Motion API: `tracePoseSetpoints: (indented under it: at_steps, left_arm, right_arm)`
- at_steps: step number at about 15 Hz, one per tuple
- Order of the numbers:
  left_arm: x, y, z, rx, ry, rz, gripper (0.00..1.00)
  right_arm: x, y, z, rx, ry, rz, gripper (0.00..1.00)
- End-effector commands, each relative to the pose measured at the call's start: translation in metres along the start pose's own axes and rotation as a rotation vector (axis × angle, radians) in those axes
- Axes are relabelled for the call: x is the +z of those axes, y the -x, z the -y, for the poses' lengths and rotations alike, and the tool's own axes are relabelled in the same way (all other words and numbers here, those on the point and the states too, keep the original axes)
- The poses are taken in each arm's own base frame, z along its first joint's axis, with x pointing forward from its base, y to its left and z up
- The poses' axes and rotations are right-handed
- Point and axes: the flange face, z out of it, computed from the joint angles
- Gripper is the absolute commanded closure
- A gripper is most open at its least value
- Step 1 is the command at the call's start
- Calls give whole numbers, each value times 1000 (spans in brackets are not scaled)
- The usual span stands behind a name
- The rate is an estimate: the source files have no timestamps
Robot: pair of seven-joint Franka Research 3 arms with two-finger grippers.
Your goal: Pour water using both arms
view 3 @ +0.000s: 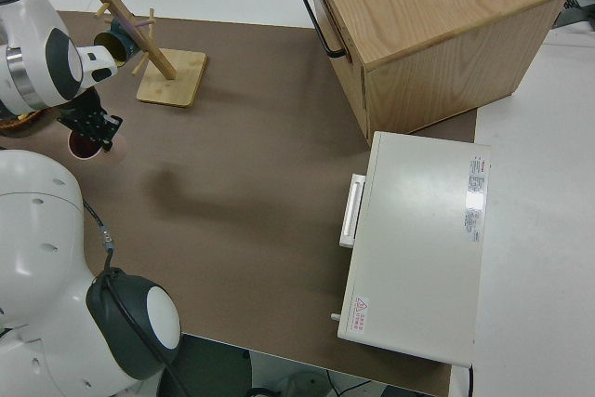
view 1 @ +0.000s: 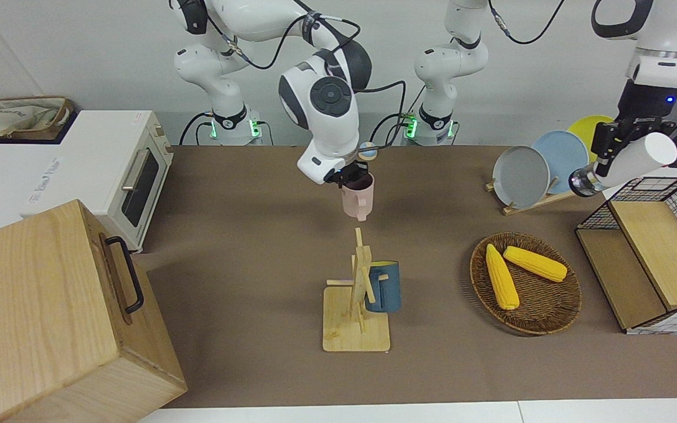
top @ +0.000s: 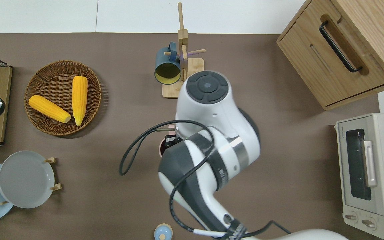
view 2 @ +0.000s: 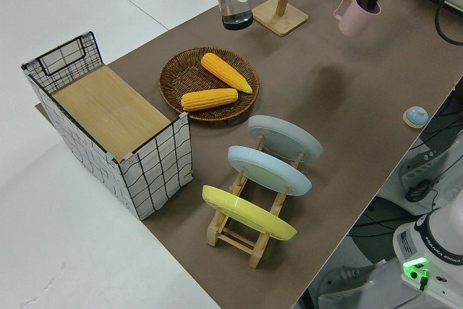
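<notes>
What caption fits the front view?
Right gripper lifts a pink mug; left gripper holds a white bottle.

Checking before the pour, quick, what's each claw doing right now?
Right claw: shut on the rim of the pink mug, held in the air.
Left claw: shut on the white bottle, tilted, also held up.

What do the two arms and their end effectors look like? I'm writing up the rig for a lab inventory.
Both arms are glossy white with rounded, jointed housings and dark grey to black joint sections. Loose black cables loop along the right arm; the left arm carries a silver ring above its wrist. Each ends in a black two-finger end effector: right end effector, left end effector, with a small blue light above the left one. Green lights glow at both bases.
</notes>
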Motion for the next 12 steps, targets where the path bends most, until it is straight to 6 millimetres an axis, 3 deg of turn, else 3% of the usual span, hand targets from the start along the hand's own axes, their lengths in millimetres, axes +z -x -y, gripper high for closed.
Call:
tracePoseSetpoints:
  at_steps: [1,4,7,8,10,12]
  left_arm:
    - [-7,54,-46,6,-14,29,1000]
    - [4,76,-61,7,-6,58,1000]
    - [10,79,-63,4,1,67,1000]
    - [11,80,-64,7,2,67,1000]
    - [11,79,-64,7,2,66,1000]
    - [11,79,-65,9,2,66,1000]
  right_arm:
    - [62,-6,52,87,-55,12,1000]
    - [98,-7,74,127,-76,17,1000]
    - [110,-13,79,143,-98,8,1000]
    - [114,-12,81,140,-95,10,874]
    - [114,-10,83,133,-88,3,5]
    - [106,-7,82,112,-51,-29,5]
